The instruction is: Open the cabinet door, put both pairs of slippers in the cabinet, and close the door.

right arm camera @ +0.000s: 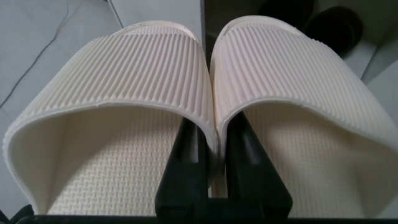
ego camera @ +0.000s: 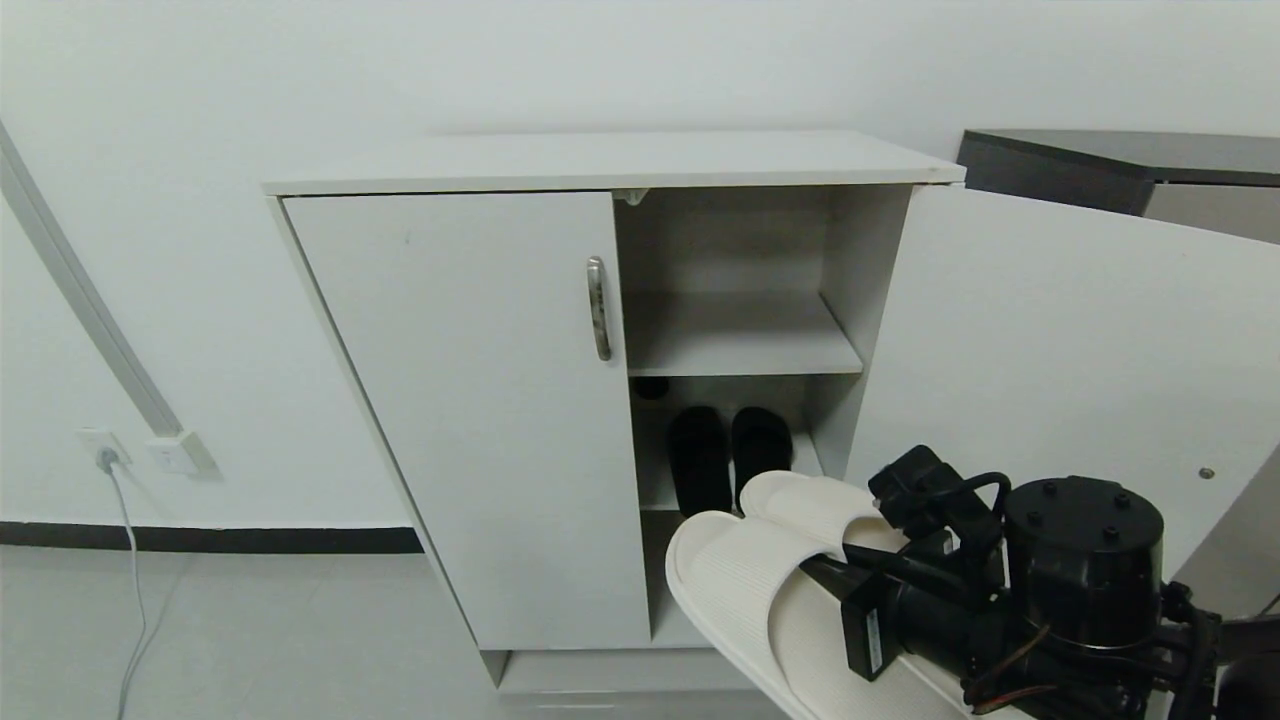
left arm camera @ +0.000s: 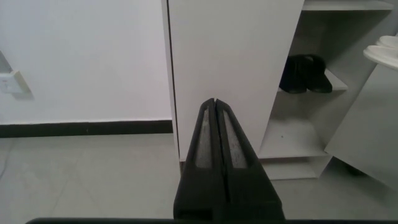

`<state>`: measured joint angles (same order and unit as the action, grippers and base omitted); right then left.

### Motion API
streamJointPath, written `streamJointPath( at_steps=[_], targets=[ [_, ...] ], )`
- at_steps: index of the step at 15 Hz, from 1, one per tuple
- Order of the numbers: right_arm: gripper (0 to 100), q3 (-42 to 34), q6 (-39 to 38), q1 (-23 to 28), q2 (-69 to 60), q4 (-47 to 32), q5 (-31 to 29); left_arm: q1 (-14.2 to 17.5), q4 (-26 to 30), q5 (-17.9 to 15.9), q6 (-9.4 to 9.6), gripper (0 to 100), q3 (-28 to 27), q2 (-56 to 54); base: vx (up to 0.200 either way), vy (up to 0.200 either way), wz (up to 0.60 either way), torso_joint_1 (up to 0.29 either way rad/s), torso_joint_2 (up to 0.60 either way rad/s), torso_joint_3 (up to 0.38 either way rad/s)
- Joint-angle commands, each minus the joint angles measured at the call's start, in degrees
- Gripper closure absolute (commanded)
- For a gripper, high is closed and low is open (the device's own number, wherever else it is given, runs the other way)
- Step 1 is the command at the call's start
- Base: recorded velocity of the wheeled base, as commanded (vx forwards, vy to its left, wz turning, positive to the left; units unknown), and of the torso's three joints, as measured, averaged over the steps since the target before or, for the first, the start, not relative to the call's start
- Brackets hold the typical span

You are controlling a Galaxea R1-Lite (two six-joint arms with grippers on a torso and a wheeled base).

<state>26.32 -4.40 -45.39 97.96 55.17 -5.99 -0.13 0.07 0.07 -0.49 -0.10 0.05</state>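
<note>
Head: white two-door cabinet (ego camera: 470,400), right door (ego camera: 1060,340) open; pair of black slippers (ego camera: 728,455) on lower shelf (ego camera: 655,490); pair of cream ribbed slippers (ego camera: 770,570) held before the opening | Left wrist: left gripper (left arm camera: 214,112), jaws together, facing cabinet | Right wrist: right gripper (right arm camera: 209,155), jaws clamped on the cream slippers' adjoining inner sides

Bare indoor room — cabinet (ego camera: 470,400), wall socket (ego camera: 100,445), tiles (ego camera: 250,640)

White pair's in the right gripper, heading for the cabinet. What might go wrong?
The right gripper pinches the white slippers only by their adjoining inner sides; one may slip out.
The black slippers already sit on the middle shelf; pushing in there may hit them.
The open door stands close beside that gripper; a swing might bump it.
</note>
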Motion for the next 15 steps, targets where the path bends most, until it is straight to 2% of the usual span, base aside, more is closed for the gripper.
streamJointPath(
  at_steps=[1,6,8,10,11,13,15],
  targets=[
    [100,-0.2,0.0,-0.1,0.6,0.5,0.0,0.0,-0.1,0.0,-0.04,100,0.0,0.0,0.000,0.000,0.00,0.000,0.00,0.000],
    [100,-0.6,0.0,-0.2,2.2,3.8,-0.1,0.0,0.0,0.0,0.05,100,0.0,0.0,0.000,0.000,0.00,-0.001,0.03,0.035],
    [100,1.1,1.4,-0.8,4.8,5.3,-2.3,0.0,0.0,0.0,0.05,100,0.0,0.0,0.000,0.000,0.00,0.005,0.13,0.078],
    [100,6.2,1.6,-3.2,7.1,5.6,-10.4,0.0,0.0,0.0,0.14,100,0.0,0.0,0.000,0.000,0.00,-0.001,0.03,0.021],
    [100,10.5,1.2,-4.4,9.2,3.0,-16.4,0.0,0.0,0.0,0.14,100,0.0,0.0,0.000,0.000,0.00,0.000,0.00,0.000],
    [100,20.2,-2.6,-7.5,12.0,-6.3,-27.4,0.0,-0.1,0.0,0.14,100,0.0,0.0,0.000,0.000,0.00,0.000,0.00,0.000],
    [100,30.0,-7.3,-9.9,12.3,-19.8,-36.3,0.0,0.0,0.0,0.14,100,0.0,0.0,0.000,0.000,0.00,0.000,0.00,0.000]
  ],
)
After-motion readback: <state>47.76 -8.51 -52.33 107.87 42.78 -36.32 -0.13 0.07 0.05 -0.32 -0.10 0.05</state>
